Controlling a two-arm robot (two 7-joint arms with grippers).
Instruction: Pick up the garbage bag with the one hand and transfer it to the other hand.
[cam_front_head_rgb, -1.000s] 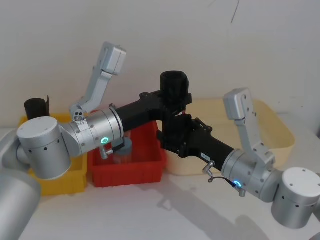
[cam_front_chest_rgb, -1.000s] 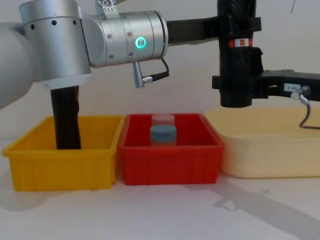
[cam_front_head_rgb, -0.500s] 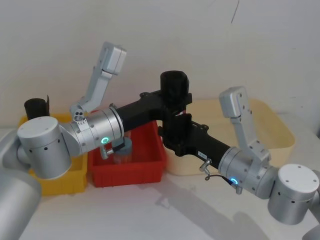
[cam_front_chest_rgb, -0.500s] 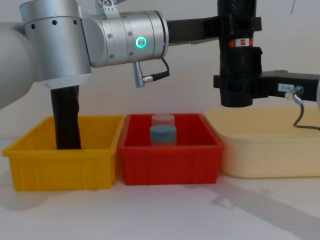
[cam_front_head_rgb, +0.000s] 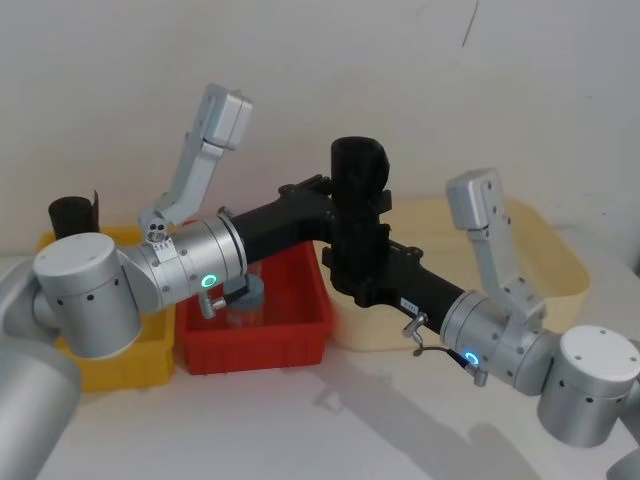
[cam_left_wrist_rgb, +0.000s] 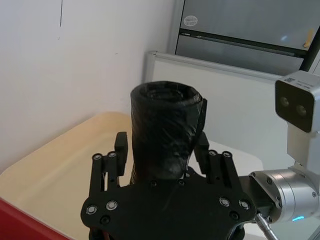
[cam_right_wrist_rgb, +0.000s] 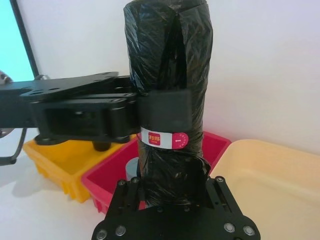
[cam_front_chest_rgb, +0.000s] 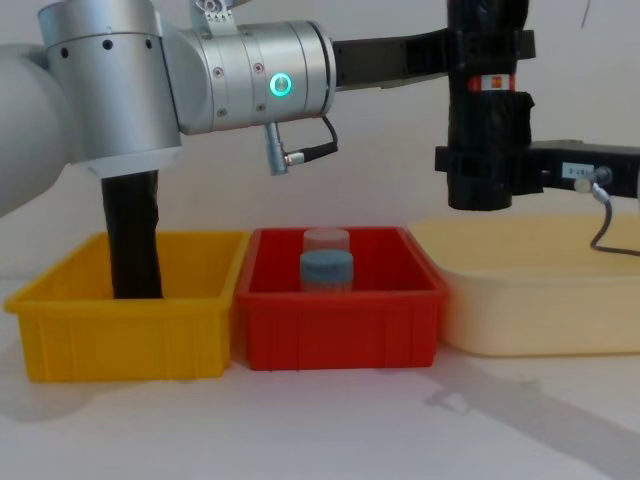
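Note:
The garbage bag (cam_front_chest_rgb: 487, 110), a black crinkly roll with a red-and-white label band (cam_right_wrist_rgb: 163, 138), stands upright in the air above the gap between the red bin and the cream tray. My left gripper (cam_front_chest_rgb: 488, 45), on the green-ringed arm, is opening around it just above the label; one finger (cam_right_wrist_rgb: 165, 110) lies flat across the roll. Below the label, my right gripper (cam_front_chest_rgb: 488, 172), on the blue-ringed arm, is shut on the bag's lower part. In the head view the bag (cam_front_head_rgb: 358, 190) rises between both grippers.
A yellow bin (cam_front_chest_rgb: 120, 335) at the left holds a plain black roll (cam_front_chest_rgb: 133, 235). The red bin (cam_front_chest_rgb: 340, 320) in the middle contains a blue-lidded jar (cam_front_chest_rgb: 326, 268). A wide cream tray (cam_front_chest_rgb: 540, 300) sits at the right, under the right arm.
The bag, now held by the right gripper only, has shifted a little to the right. The right arm's elbow swung left, then back.

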